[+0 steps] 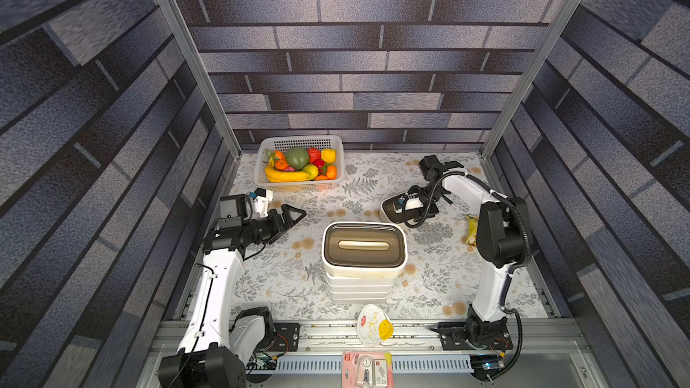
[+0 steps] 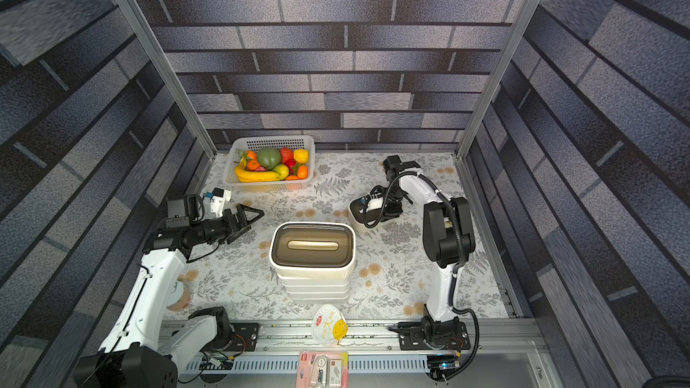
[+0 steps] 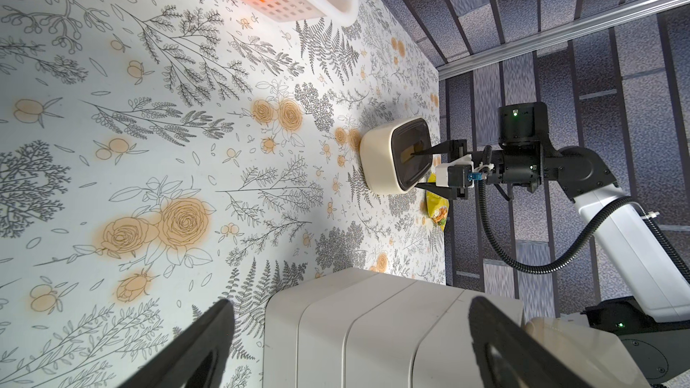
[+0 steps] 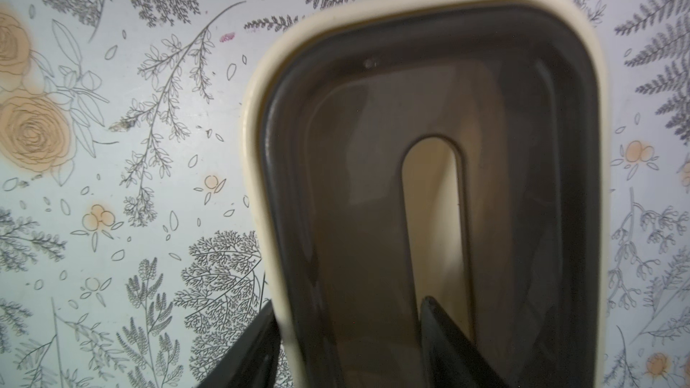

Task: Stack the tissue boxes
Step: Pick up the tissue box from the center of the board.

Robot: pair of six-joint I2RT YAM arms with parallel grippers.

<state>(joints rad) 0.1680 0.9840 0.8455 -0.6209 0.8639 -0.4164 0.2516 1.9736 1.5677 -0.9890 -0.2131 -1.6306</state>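
In both top views a stack of tissue boxes stands mid-table: a rounded cream box with a dark-brown slotted lid (image 1: 364, 248) (image 2: 313, 245) on top of white boxes (image 1: 358, 289) (image 3: 373, 330). A second cream tissue box (image 1: 388, 214) (image 3: 377, 160) (image 4: 429, 113) sits on the cloth at the back right. My right gripper (image 1: 396, 210) (image 4: 347, 302) reaches down onto it, one finger in the lid's slot and one against the outer wall, still part open. My left gripper (image 1: 295, 222) (image 3: 351, 302) hovers open left of the stack, holding nothing.
A white perforated basket (image 1: 302, 140) of fruit stands at the back left. A yellow snack bag (image 1: 472, 231) lies by the right arm. A white and yellow face mask (image 1: 373, 324) and a pink packet (image 1: 367, 369) lie at the front edge. Patterned walls close in three sides.
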